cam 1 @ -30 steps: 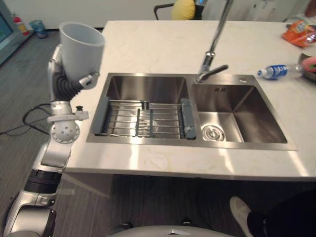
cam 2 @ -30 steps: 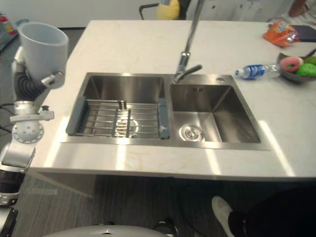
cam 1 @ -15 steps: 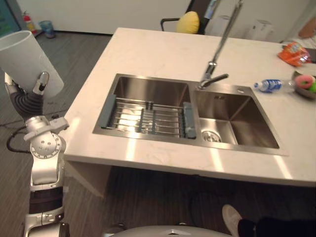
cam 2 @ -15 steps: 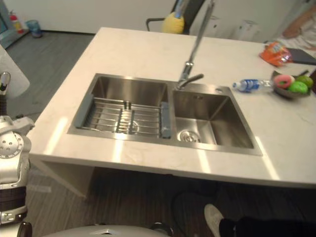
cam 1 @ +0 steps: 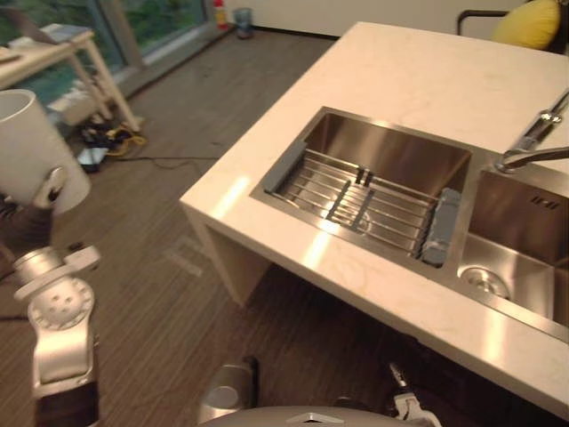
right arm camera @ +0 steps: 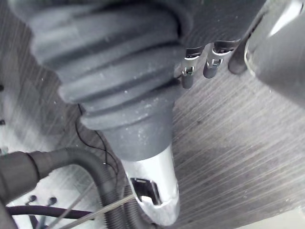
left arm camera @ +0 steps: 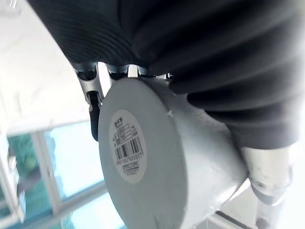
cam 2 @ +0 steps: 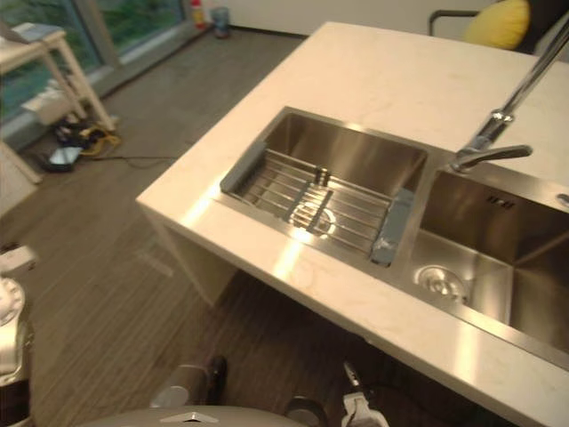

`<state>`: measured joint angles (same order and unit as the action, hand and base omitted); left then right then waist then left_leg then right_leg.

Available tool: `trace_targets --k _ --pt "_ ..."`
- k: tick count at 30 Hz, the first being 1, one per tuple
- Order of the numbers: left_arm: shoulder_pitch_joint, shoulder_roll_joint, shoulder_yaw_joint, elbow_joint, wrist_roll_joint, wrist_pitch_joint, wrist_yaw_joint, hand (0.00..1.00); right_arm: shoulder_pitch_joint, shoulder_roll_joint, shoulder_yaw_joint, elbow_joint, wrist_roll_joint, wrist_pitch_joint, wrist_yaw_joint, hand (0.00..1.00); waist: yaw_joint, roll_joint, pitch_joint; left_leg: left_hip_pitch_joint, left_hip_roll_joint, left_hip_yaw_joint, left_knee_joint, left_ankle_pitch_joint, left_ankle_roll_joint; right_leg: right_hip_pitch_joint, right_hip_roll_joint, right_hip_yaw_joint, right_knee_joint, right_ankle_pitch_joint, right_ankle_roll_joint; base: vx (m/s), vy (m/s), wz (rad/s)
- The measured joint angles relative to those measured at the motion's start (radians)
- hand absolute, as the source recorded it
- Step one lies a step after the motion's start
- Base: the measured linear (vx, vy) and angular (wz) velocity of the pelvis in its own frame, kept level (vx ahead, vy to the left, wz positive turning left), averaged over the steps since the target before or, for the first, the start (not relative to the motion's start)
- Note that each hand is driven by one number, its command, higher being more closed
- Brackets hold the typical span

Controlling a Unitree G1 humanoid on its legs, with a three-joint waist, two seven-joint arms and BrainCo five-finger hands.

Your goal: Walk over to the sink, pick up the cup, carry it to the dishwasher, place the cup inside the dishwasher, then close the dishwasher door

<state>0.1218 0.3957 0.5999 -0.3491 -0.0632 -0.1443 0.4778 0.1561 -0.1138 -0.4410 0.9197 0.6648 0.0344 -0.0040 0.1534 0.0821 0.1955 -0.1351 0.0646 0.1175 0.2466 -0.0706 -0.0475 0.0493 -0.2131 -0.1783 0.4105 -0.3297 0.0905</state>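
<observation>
Cup (cam 1: 36,147) near-upright, mouth up; in left hand (cam 1: 52,184)

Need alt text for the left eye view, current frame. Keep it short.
The robot's left hand holds a white cup upright at the view's left edge, over the dark floor and apart from the pale counter. The counter fills the right side, with a steel double sink, a wire rack in the left basin and a faucet at the right edge.
</observation>
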Motion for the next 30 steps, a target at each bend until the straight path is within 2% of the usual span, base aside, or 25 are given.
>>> trace_targets --k 2,3,4,5,6,7,8,9,10,11,12,13,14,15,16,18,19,20,22,23,24,25,26,28,30 --pt "0.001 0.059 0.112 -0.010 -0.041 -0.048 -0.004 1.00 0.017 -0.003 0.014 0.002 -0.024 0.011 -0.006 0.00 0.012 -0.013 -0.004 -0.005 0.003 0.027 -0.005 0.020 0.040 -0.005 -0.047 -0.040 0.001 0.006 0.003 -0.07 -0.026 0.66" --pt "0.010 0.090 0.166 -0.030 -0.069 -0.077 -0.004 1.00 0.024 -0.007 0.035 0.002 -0.045 0.011 -0.008 0.00 0.018 -0.017 -0.013 -0.001 0.016 0.036 -0.004 0.034 0.061 -0.007 -0.079 -0.066 0.002 0.016 0.022 -0.01 0.082 0.69" --pt "0.027 0.110 0.193 -0.050 -0.100 -0.119 -0.007 1.00 0.036 -0.016 0.062 0.001 -0.061 0.010 -0.010 0.00 0.020 -0.006 -0.039 0.011 0.048 0.057 -0.006 0.080 0.117 -0.012 -0.100 -0.101 0.018 0.029 0.046 0.04 0.086 0.71" --pt "0.042 0.116 0.195 -0.061 -0.117 -0.138 -0.012 1.00 0.044 -0.023 0.077 0.000 -0.069 0.007 -0.012 0.00 0.024 0.010 -0.052 0.017 0.062 0.069 -0.017 0.140 0.133 -0.018 -0.105 -0.121 0.043 0.029 0.048 0.05 0.087 1.04" --pt "0.042 0.121 0.183 -0.066 -0.152 -0.174 -0.035 1.00 0.044 -0.025 0.083 0.006 -0.083 0.007 -0.024 0.00 0.010 0.011 -0.063 -0.006 0.009 0.101 -0.022 0.191 0.107 -0.035 -0.150 -0.156 0.097 0.011 0.020 -0.01 0.064 1.51" --pt "0.029 0.111 0.157 -0.062 -0.174 -0.197 -0.062 1.00 0.028 -0.012 0.085 0.011 -0.087 -0.001 -0.031 0.00 -0.001 0.011 -0.065 -0.052 -0.022 0.106 -0.034 0.260 0.182 -0.053 -0.126 -0.167 0.107 -0.031 -0.020 -0.09 0.046 1.78" --pt "0.012 0.105 0.140 -0.057 -0.181 -0.202 -0.074 1.00 0.020 -0.004 0.087 0.013 -0.088 -0.005 -0.030 0.00 -0.001 0.003 -0.062 -0.076 -0.048 0.104 -0.050 0.321 0.201 -0.059 -0.102 -0.183 0.091 -0.036 -0.040 -0.17 -0.031 2.22" --pt "-0.033 0.077 0.096 -0.043 -0.187 -0.202 -0.089 1.00 0.019 0.002 0.086 0.026 -0.090 -0.012 -0.030 0.00 -0.027 -0.002 -0.056 -0.097 -0.097 0.086 -0.093 0.452 0.173 -0.032 -0.090 -0.201 0.069 -0.036 -0.055 -0.18 0.031 2.40" --pt "-0.067 0.036 0.078 -0.042 -0.190 -0.205 -0.097 1.00 0.022 0.012 0.084 0.055 -0.094 -0.014 -0.039 0.00 -0.030 -0.024 -0.041 -0.072 -0.086 0.165 -0.092 0.426 0.200 0.032 -0.151 -0.325 0.049 0.006 -0.011 -0.16 0.034 2.21" --pt "-0.064 0.019 0.073 -0.045 -0.190 -0.219 -0.091 1.00 0.041 0.013 0.086 0.057 -0.099 -0.018 -0.062 0.00 -0.009 -0.027 -0.040 -0.054 -0.012 0.297 -0.007 0.274 0.208 0.074 -0.171 -0.399 0.047 0.012 0.001 -0.07 0.066 1.60" --pt "-0.072 0.014 0.062 -0.045 -0.196 -0.226 -0.085 1.00 0.078 0.016 0.087 0.032 -0.094 -0.030 -0.063 0.00 -0.004 -0.039 -0.040 -0.029 0.059 0.403 0.072 0.184 0.180 0.121 -0.196 -0.477 0.032 0.019 0.014 -0.01 0.000 1.22" --pt "-0.073 0.014 0.039 -0.051 -0.192 -0.231 -0.085 1.00 0.105 0.012 0.086 -0.001 -0.075 -0.040 -0.066 0.00 -0.012 -0.057 -0.043 0.003 0.122 0.463 0.127 0.147 0.153 0.158 -0.231 -0.533 0.016 0.028 0.027 0.01 0.086 1.42" --pt "-0.074 0.014 0.014 -0.055 -0.178 -0.229 -0.085 1.00 0.131 -0.006 0.085 -0.006 -0.065 -0.052 -0.069 0.00 -0.020 -0.063 -0.044 0.015 0.159 0.441 0.167 0.137 0.131 0.166 -0.262 -0.548 0.011 0.037 0.041 -0.02 0.175 1.16" --pt "-0.076 0.015 0.001 -0.054 -0.165 -0.222 -0.085 1.00 0.131 -0.017 0.084 0.000 -0.065 -0.053 -0.071 0.00 -0.025 -0.061 -0.045 0.019 0.164 0.395 0.178 0.140 0.123 0.161 -0.272 -0.541 0.011 0.037 0.051 -0.06 0.362 1.09" --pt "-0.081 0.016 -0.023 -0.039 -0.133 -0.187 -0.088 1.00 0.125 -0.042 0.085 0.004 -0.080 -0.049 -0.071 0.00 -0.048 -0.047 -0.052 0.054 0.146 0.271 0.171 0.191 0.097 0.147 -0.265 -0.466 -0.006 0.035 0.085 -0.06 0.345 0.87" --pt "-0.071 0.012 -0.023 -0.013 -0.112 -0.151 -0.089 1.00 0.123 -0.061 0.085 0.015 -0.099 -0.039 -0.071 0.00 -0.076 -0.031 -0.069 0.099 0.079 0.205 0.059 0.127 0.000 0.132 -0.259 -0.402 -0.028 0.050 0.106 -0.03 0.319 0.98" --pt "-0.057 0.006 -0.023 0.001 -0.108 -0.141 -0.089 1.00 0.119 -0.064 0.079 0.037 -0.108 -0.035 -0.066 0.00 -0.095 -0.010 -0.086 0.118 0.051 0.207 -0.030 0.082 -0.024 0.144 -0.252 -0.401 -0.077 0.098 0.115 0.07 0.467 0.93" --pt "-0.038 -0.014 -0.018 0.014 -0.108 -0.141 -0.090 1.00 0.095 -0.045 0.077 0.049 -0.115 -0.027 -0.063 0.00 -0.091 -0.009 -0.091 0.128 0.028 0.207 -0.105 0.065 -0.041 0.151 -0.237 -0.408 -0.145 0.175 0.133 0.07 0.400 0.64" --pt "-0.023 -0.035 -0.018 0.048 -0.111 -0.132 -0.099 1.00 0.059 -0.002 0.076 0.053 -0.123 -0.019 -0.062 0.00 -0.059 -0.025 -0.088 0.139 0.006 0.208 -0.133 0.069 -0.025 0.165 -0.224 -0.405 -0.216 0.296 0.106 0.09 0.303 0.07" --pt "-0.023 -0.035 -0.018 0.066 -0.113 -0.128 -0.107 1.00 0.052 0.009 0.076 0.056 -0.124 -0.018 -0.067 0.00 -0.056 -0.032 -0.091 0.143 0.001 0.199 -0.135 0.066 -0.021 0.167 -0.224 -0.398 -0.213 0.320 0.090 0.10 0.314 0.18" --pt "-0.023 -0.035 -0.036 0.093 -0.130 -0.126 -0.121 1.00 0.054 0.012 0.071 0.070 -0.123 -0.019 -0.068 0.00 -0.056 -0.037 -0.096 0.160 -0.010 0.152 -0.154 0.061 -0.014 0.159 -0.227 -0.347 -0.155 0.355 0.043 0.09 0.239 0.81" --pt "-0.036 -0.036 -0.088 0.121 -0.146 -0.127 -0.128 1.00 0.059 0.015 0.037 0.072 -0.123 -0.024 -0.063 0.00 -0.080 -0.033 -0.098 0.166 -0.012 0.082 -0.169 0.062 -0.004 0.120 -0.213 -0.216 -0.038 0.327 -0.015 0.05 0.104 1.43" --pt "-0.061 -0.042 -0.136 0.146 -0.171 -0.130 -0.148 1.00 0.074 0.026 0.029 0.079 -0.122 -0.010 -0.064 0.00 -0.107 -0.034 -0.102 0.150 -0.009 0.009 -0.173 0.062 -0.001 0.108 -0.144 -0.088 -0.013 0.204 -0.030 0.02 0.011 2.01" --pt "-0.098 -0.114 -0.230 0.176 -0.200 -0.135 -0.195 1.00 0.129 0.074 0.047 0.082 -0.121 0.004 -0.067 0.00 -0.139 -0.066 -0.109 0.126 -0.024 -0.145 -0.184 0.072 0.007 0.070 0.022 0.141 -0.025 0.061 -0.029 0.01 -0.078 2.10" --pt "-0.069 -0.193 -0.283 0.178 -0.218 -0.135 -0.222 1.00 0.165 0.110 0.056 0.081 -0.118 -0.001 -0.061 0.00 -0.138 -0.080 -0.109 0.122 -0.037 -0.218 -0.179 0.076 0.006 0.028 0.105 0.242 -0.062 0.038 -0.017 0.03 -0.105 1.50"
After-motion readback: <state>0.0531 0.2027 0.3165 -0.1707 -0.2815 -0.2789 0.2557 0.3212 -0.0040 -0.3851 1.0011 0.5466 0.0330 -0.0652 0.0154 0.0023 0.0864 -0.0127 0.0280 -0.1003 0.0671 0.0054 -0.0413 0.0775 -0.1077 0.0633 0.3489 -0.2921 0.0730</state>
